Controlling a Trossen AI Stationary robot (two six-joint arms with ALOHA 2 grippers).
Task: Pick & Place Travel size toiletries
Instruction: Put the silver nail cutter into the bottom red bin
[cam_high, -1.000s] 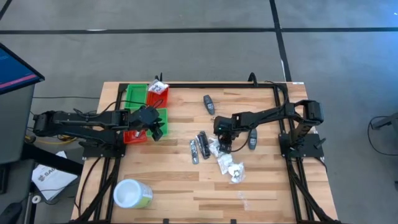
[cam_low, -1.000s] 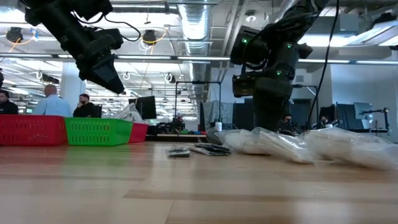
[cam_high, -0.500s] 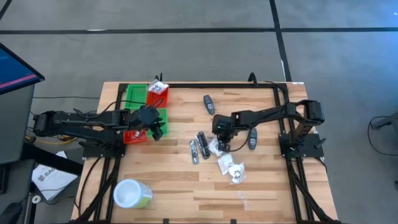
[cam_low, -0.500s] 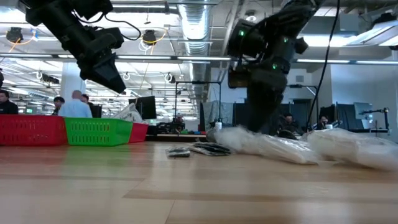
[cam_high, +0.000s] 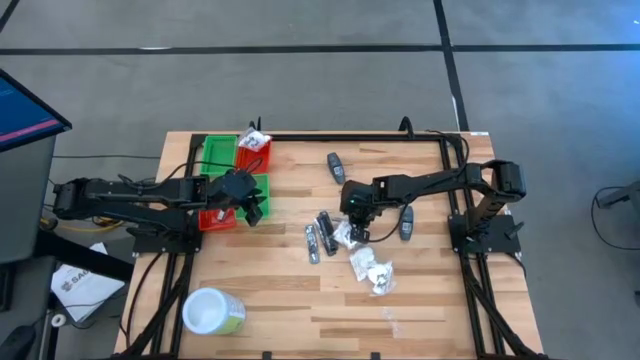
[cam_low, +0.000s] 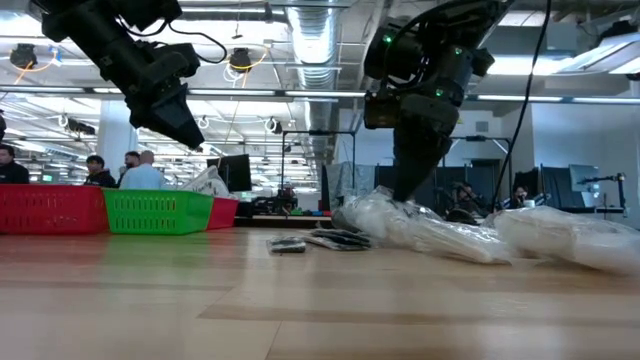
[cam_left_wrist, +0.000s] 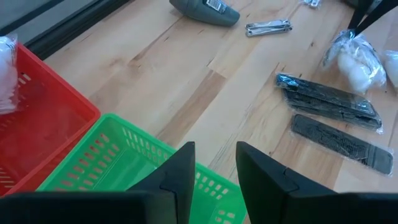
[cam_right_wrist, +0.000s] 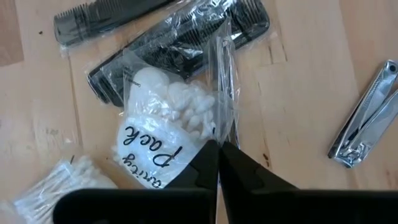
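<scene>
Right hand (cam_right_wrist: 219, 148) pinched tight on clear wrapper edge of cotton-ball packet (cam_right_wrist: 163, 127), mid-counter (cam_high: 290, 290), beside wrapped combs (cam_right_wrist: 186, 37). I judge grip thin — film only, so packet could slip or tear on lift, or snag comb wrapper it touches. Cotton-swab packet (cam_right_wrist: 53, 180) just beside, nail clipper (cam_right_wrist: 367, 118) near. Left hand (cam_left_wrist: 211, 171) part-open, holding nothing, hovers over green bin (cam_left_wrist: 137, 168) by red bin (cam_left_wrist: 43, 124).
</scene>
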